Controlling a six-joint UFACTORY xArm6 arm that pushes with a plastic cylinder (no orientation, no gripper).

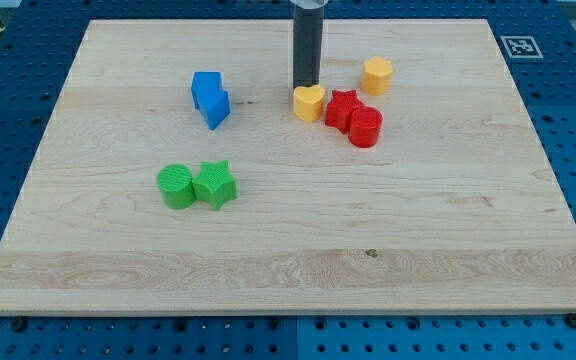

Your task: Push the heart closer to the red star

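A yellow heart (309,102) sits on the wooden board (288,240), just left of the red star (342,106) and touching or almost touching it. A red cylinder (366,127) sits against the star's lower right. My tip (306,85) is at the heart's upper edge, on the side toward the view's top, with the dark rod rising straight up from it.
A yellow hexagonal block (376,75) lies above and right of the star. Two blue blocks (210,98) sit together at the left. A green cylinder (176,186) and a green star (214,184) sit side by side lower left.
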